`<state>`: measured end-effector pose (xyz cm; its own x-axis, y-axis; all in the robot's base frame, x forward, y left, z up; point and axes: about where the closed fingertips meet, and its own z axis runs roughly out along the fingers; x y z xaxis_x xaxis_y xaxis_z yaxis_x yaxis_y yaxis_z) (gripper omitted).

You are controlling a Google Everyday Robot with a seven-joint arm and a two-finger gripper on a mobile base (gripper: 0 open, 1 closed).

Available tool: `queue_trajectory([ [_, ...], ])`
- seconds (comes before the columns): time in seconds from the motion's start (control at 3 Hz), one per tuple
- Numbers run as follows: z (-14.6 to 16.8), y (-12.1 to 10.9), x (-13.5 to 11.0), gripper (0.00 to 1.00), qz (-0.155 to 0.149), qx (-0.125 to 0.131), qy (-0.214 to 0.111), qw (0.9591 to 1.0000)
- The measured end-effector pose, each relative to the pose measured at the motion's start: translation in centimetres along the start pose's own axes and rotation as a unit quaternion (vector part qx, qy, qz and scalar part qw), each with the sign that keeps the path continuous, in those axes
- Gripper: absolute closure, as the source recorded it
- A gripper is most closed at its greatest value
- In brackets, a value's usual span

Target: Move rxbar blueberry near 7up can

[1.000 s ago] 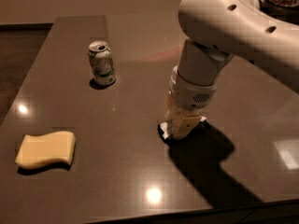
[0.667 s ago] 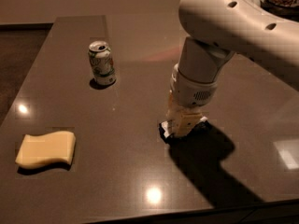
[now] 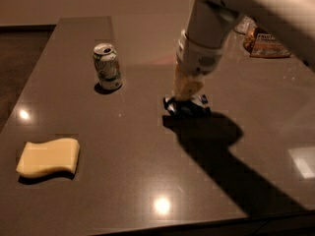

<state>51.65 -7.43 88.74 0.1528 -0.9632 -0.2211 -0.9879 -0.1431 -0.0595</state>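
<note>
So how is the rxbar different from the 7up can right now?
The 7up can stands upright; the rxbar is held off the table. The 7up can is green and white, the rxbar dark with white patches. The 7up can stands free, while the gripper sits directly over the rxbar, covering its middle. Only the 7up can rests on the table.

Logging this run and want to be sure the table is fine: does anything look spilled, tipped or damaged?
Nothing stands out. The 7up can stands upright, the rxbar blueberry is held in the tool above mid-table, and the yellow sponge lies flat at the front left. No spill shows on the table.
</note>
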Motion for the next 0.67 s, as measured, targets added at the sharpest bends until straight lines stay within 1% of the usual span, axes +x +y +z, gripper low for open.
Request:
queue_trajectory([
  [0.33, -0.8, -5.1, -1.3, 1.0, 0.013, 0.016, -0.026, 0.9995],
  [0.67, -0.4, -9.3, -3.0, 1.0, 0.023, 0.025, -0.047, 0.9983],
])
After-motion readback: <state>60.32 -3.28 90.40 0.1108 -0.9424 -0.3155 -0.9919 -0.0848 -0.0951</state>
